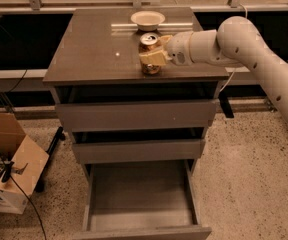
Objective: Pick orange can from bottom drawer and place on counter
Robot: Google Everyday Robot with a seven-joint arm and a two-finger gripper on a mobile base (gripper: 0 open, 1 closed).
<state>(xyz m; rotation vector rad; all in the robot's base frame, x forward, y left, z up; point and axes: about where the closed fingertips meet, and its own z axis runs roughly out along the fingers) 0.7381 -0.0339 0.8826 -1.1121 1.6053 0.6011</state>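
The orange can (pixel 149 44) stands upright over the front right part of the counter (pixel 94 49); whether its base touches the top I cannot tell. My gripper (pixel 155 50) comes in from the right and is opening at the can, one pale finger (pixel 152 58) across its near side. The bottom drawer (pixel 139 199) is pulled out below and nothing shows inside it.
A white bowl (pixel 147 19) sits at the back of the counter behind the can. The two upper drawers (pixel 136 115) are slightly ajar. A cardboard box (pixel 9 164) and cables lie on the floor at left. My white arm (pixel 264 59) spans the right side.
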